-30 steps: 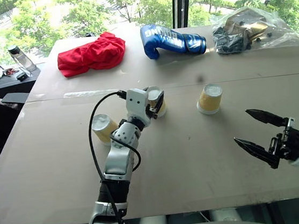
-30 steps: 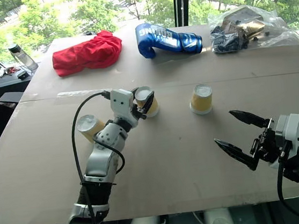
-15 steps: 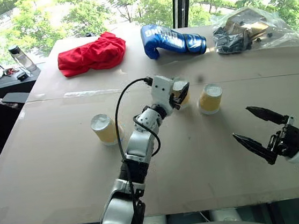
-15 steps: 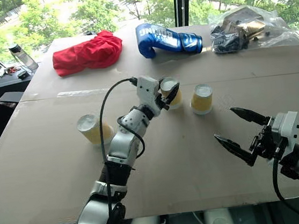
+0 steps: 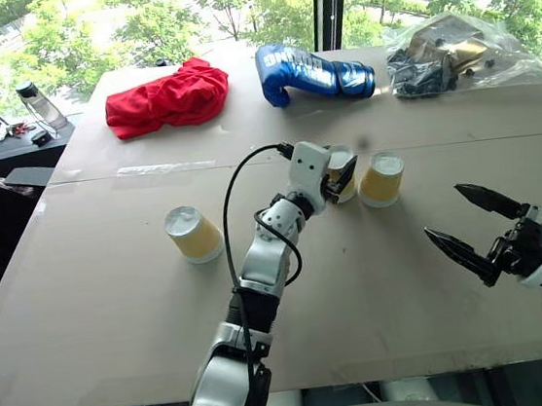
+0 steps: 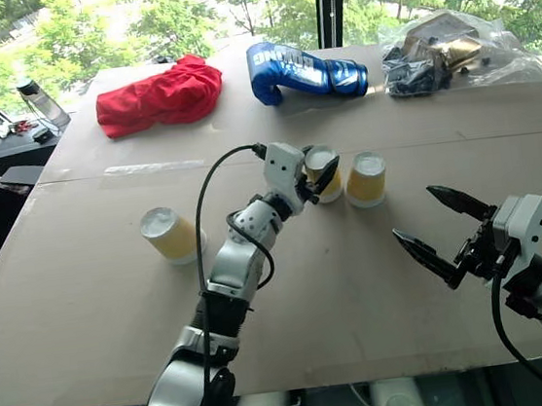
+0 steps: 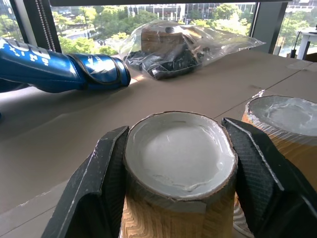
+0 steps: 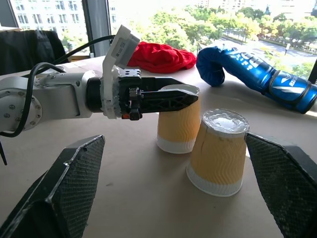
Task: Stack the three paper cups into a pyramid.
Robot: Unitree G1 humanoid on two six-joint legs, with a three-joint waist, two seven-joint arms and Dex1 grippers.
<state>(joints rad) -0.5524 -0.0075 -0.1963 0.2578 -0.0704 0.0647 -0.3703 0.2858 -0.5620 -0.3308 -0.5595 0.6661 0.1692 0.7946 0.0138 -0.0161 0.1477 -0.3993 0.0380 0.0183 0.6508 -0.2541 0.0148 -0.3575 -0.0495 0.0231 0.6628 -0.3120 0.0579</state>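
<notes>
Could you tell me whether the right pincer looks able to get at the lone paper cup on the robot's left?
Probably not easily: the lone cup stands far across the table, and the left arm, its pincer shut on a cup, lies between. The right pincer is open.

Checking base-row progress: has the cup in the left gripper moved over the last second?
Yes. The held cup has travelled right along the table, away from the lone cup, and now stands beside the right-hand cup.

White lettering runs along the blue glove (image 5: 310,73), but it cannot be read.
</notes>
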